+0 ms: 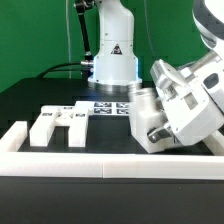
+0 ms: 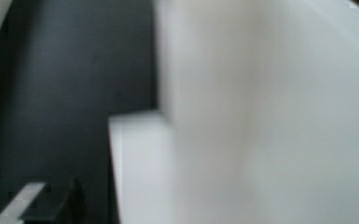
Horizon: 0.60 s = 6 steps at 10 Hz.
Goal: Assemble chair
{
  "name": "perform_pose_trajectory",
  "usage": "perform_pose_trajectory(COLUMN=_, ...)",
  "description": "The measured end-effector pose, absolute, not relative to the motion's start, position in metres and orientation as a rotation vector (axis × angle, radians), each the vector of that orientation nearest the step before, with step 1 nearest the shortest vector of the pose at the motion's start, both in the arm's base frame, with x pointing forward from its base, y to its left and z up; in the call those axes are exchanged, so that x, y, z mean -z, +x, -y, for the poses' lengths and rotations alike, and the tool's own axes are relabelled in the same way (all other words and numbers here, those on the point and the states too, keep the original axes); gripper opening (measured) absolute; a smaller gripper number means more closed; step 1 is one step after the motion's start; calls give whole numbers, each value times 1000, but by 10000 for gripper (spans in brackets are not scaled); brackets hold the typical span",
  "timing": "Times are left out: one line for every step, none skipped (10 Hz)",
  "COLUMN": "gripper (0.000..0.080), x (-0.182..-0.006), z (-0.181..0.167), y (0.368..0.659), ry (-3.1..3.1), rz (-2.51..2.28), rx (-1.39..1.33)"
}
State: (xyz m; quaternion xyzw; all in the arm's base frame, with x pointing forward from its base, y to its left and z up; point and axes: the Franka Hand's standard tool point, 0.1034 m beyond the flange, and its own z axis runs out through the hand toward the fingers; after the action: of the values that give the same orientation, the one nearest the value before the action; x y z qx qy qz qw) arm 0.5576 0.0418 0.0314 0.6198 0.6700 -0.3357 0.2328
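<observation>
Black table (image 1: 30,100) roomy round chair parts (image 1: 60,125); hand (image 1: 150,128) wide open, empty, crowding front rail (image 1: 70,165).

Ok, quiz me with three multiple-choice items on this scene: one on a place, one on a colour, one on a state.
1. The claw is at the exterior view's: A left; B right; C middle.
2. The table is: A green; B white; C black.
3. The chair parts at the exterior view's left: A lie on the table; B hang from the claw; C stand stacked in a tower.

Answers: B, since it fills the right side of that view; C, since a dark surface shows around the white parts; A, since they rest flat, apart from the claw.
</observation>
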Motion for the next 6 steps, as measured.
perform_pose_trajectory(gripper=649, x=-29, z=-47, y=560, ry=1701, rz=-1846, rx=919)
perform_pose_trajectory(gripper=649, x=-27, z=-51, y=562, ry=1704, rz=-1847, rx=916)
perform_pose_trajectory(gripper=649, x=-28, z=-51, y=564, ry=1701, rz=-1854, rx=921)
perform_pose_trajectory(gripper=649, x=-31, z=-49, y=566, ry=1696, rz=-1852, rx=937)
perform_pose_trajectory(gripper=649, x=-37, z=-47, y=567, ry=1698, rz=-1832, rx=955)
perform_pose_trajectory(gripper=649, x=-44, z=-51, y=567, ry=1694, rz=-1825, rx=955)
